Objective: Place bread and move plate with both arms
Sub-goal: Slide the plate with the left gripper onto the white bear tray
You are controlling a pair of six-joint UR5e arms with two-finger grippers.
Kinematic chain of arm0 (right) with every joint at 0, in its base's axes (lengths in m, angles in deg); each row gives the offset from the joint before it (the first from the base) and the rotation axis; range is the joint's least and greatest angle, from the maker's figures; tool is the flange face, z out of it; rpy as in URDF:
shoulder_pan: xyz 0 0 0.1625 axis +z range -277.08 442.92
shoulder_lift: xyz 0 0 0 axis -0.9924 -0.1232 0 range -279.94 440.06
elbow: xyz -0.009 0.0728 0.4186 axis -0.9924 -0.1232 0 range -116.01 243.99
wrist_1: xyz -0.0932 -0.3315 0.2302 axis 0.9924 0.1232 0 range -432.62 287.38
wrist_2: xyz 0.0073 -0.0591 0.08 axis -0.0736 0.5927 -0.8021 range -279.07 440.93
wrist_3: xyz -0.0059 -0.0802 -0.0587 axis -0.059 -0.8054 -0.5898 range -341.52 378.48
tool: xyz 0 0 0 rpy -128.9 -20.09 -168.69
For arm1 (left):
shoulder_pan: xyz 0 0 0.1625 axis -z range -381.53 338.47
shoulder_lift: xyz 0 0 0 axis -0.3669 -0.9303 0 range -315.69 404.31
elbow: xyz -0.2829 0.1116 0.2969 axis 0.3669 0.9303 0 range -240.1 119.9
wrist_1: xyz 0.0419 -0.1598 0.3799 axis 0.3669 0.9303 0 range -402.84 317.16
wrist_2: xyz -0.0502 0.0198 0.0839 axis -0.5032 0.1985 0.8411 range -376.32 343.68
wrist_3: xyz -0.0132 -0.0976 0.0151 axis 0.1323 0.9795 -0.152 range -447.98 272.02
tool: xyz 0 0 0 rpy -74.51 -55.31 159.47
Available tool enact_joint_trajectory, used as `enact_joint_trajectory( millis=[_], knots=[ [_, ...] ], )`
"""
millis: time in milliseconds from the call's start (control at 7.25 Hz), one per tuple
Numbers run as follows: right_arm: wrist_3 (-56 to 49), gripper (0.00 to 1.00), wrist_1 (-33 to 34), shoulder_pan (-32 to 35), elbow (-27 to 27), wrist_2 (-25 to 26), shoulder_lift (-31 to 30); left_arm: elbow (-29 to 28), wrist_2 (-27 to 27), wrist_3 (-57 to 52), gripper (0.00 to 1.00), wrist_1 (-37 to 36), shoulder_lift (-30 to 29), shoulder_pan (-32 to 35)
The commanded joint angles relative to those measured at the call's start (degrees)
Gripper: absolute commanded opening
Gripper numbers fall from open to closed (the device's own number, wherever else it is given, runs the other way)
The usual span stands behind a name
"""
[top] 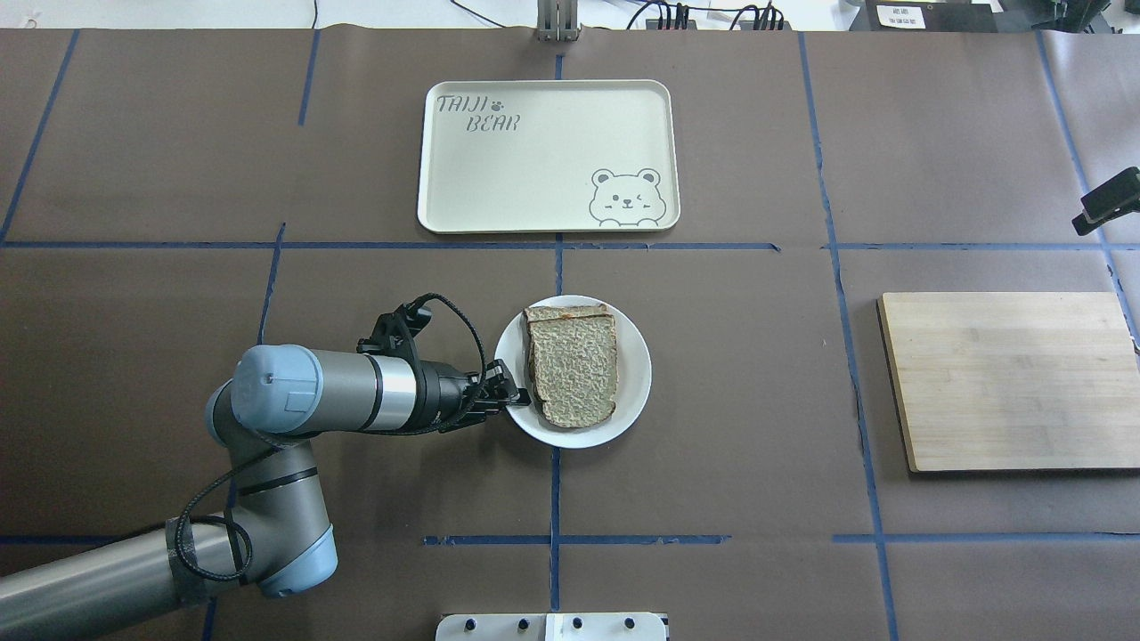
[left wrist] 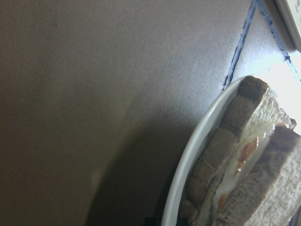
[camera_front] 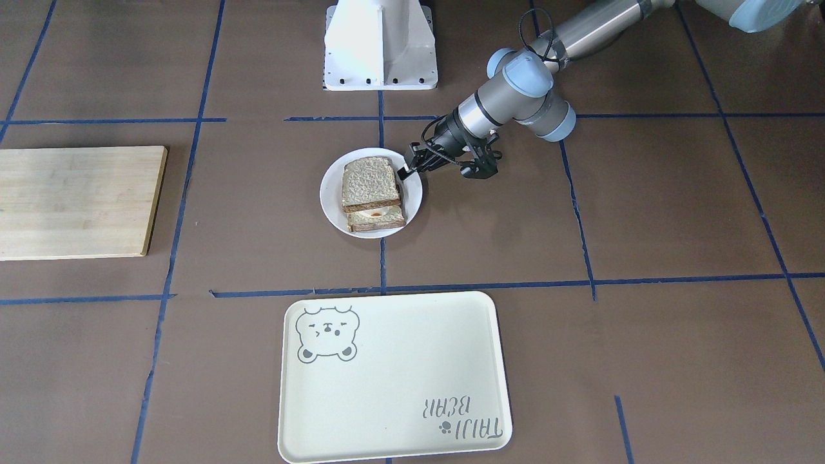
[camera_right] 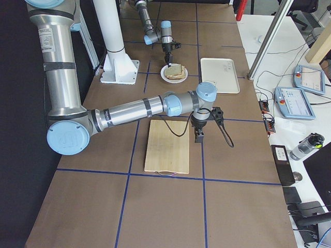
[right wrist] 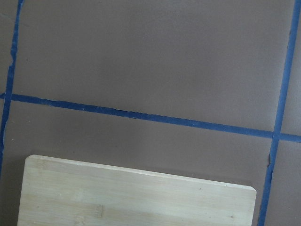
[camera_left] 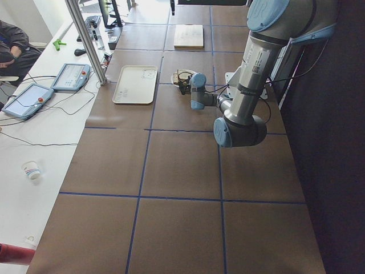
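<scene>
The plain bread lies on top of a slice with a fried egg, both on the small white plate. My left gripper is low and tilted down at a slant at the plate's rim on the robot's left side, shut on that rim. The left wrist view shows the rim and the stacked slices close up. My right gripper hangs over the far edge of the wooden board; it is wide open.
A cream tray with a bear drawing lies across the table from the plate. A wooden board lies on the robot's right. The white pedestal stands at the robot's side.
</scene>
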State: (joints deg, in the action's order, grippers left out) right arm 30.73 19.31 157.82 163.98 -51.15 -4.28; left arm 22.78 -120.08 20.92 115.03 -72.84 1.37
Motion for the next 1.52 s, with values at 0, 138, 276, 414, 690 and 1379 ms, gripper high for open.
enact_joint_trajectory(
  millis=[0,138,276,414,690,1379],
  knots=[
    [-0.56,1.00,-0.17,0.86,-0.06,0.07,-1.07,3.93,-0.04,0.17,0.01,0.24,0.08,1.18],
    [-0.56,1.00,-0.26,1.56,-0.06,0.07,-1.34,5.00,0.05,0.52,0.00,0.51,0.08,1.63],
    [-0.82,1.00,-0.35,2.09,-0.06,0.07,-2.65,4.92,1.88,1.22,0.00,0.77,-0.18,1.80],
    [-0.82,1.00,-0.70,2.71,-0.06,0.15,-3.19,4.83,4.94,2.18,0.00,1.73,-0.79,1.98],
    [-4.22,1.00,-1.57,5.34,-0.06,-0.02,-6.16,3.61,11.00,12.95,0.00,1.74,-3.07,3.82],
    [-14.44,1.00,-1.84,10.89,0.03,-0.37,-12.24,-21.98,27.18,34.58,0.00,1.39,-18.69,10.14]
  ],
)
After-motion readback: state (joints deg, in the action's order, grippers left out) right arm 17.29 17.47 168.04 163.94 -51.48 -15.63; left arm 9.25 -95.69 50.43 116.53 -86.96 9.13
